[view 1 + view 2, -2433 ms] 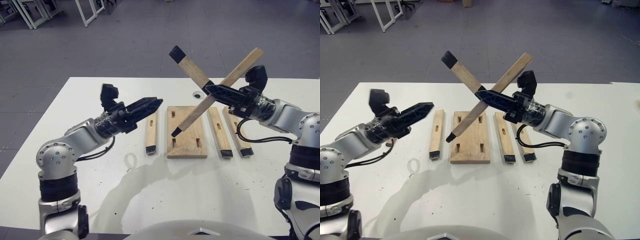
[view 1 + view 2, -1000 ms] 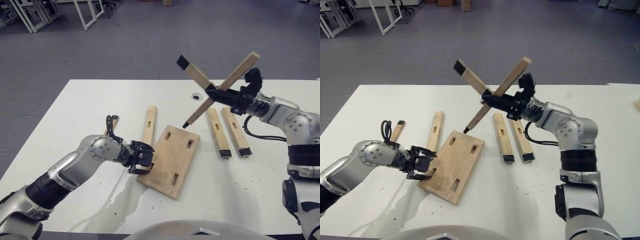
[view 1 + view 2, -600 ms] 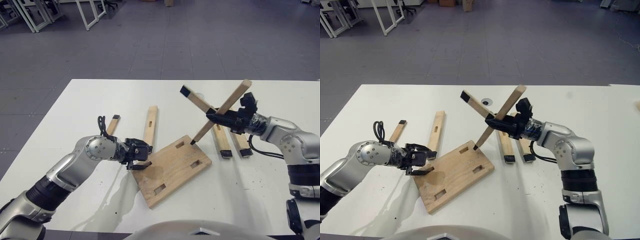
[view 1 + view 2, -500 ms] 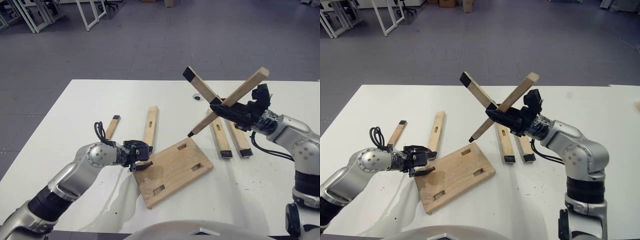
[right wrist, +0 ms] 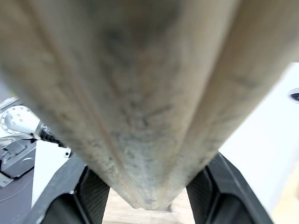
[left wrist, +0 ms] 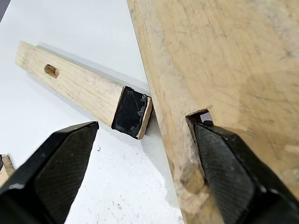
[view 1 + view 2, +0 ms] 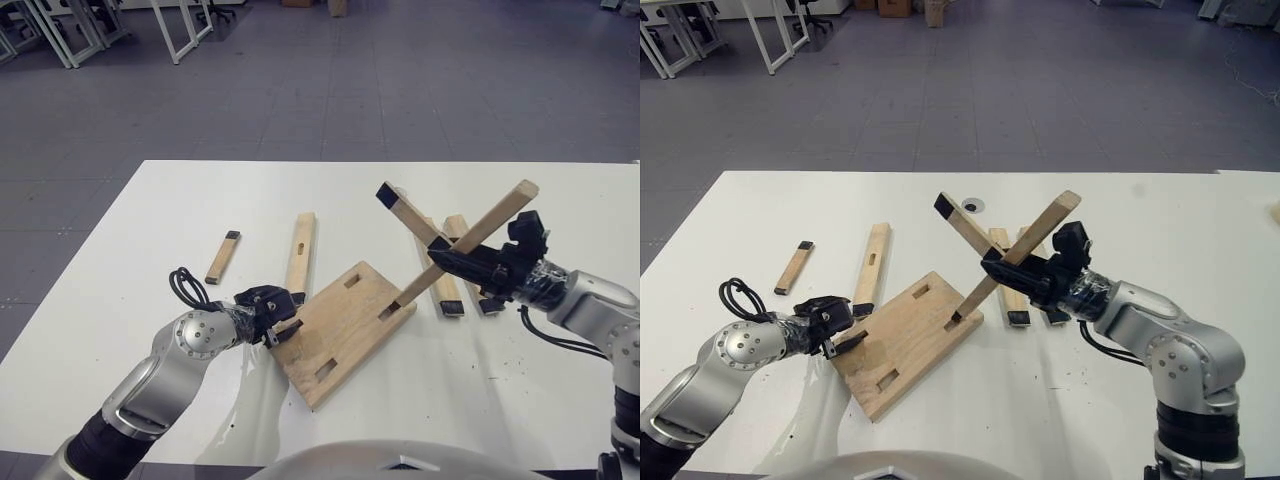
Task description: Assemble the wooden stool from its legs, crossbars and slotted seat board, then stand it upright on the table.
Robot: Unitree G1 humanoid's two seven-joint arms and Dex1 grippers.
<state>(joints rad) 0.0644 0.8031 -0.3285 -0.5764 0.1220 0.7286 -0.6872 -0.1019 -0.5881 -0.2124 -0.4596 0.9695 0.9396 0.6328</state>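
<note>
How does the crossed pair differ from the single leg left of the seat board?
The crossed pair is two pieces in an X; the single leg is one. The right gripper holds the pair up; the leg lies flat on the table. Both are black-capped wood.

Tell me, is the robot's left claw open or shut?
Open. The left gripper's two fingers stand far apart, one at the seat board's corner slot, the other over the table.
</note>
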